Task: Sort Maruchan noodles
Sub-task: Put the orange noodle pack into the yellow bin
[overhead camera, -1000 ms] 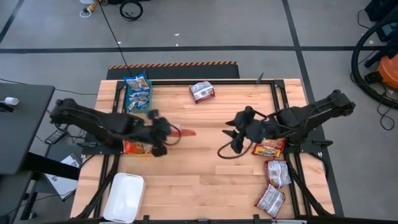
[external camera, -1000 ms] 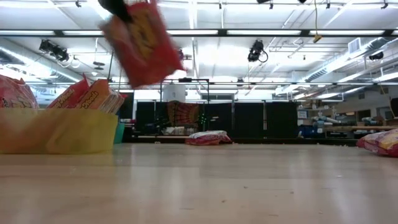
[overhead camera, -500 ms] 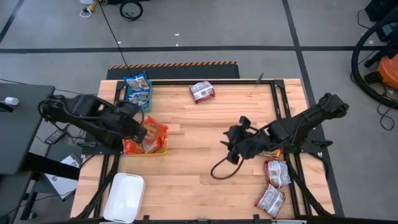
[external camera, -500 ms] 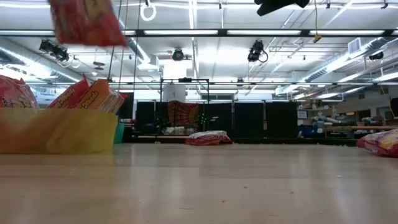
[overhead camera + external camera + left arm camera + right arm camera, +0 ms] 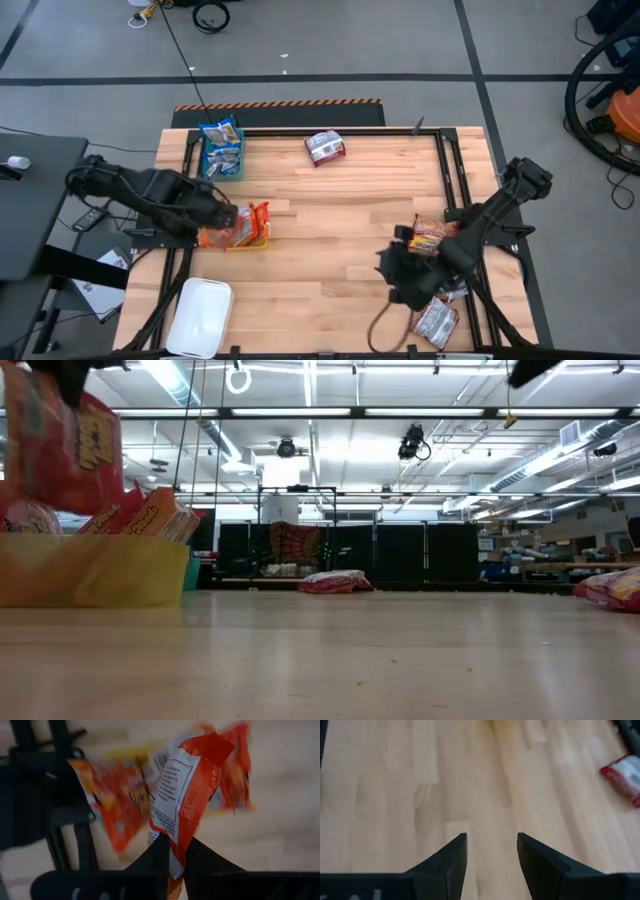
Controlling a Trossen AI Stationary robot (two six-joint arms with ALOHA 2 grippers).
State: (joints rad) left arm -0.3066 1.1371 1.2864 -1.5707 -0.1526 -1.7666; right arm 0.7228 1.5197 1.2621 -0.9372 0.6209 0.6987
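Noodles, near edge first: two silver-white packets lie at the table's near right corner, partly under the right arm. Right gripper hangs over bare wood just beside them, fingers spread apart with nothing between them. One orange-red packet sits on the right side just behind that arm's wrist. A white bin rests at the near left corner.

Mid table, left side: left gripper is over the yellow bin, fingers pinched tight on the top edge of an orange-red held packet, which hangs down above the bin. More orange-red packets stand on edge inside that bin, leaning against each other. In the low view the held packet shows above the bin's left end.

Far edge: teal bin at the far left corner holds blue-and-white packets. One silver-white packet with red print lies alone on the wood near the far edge, well apart from both arms.
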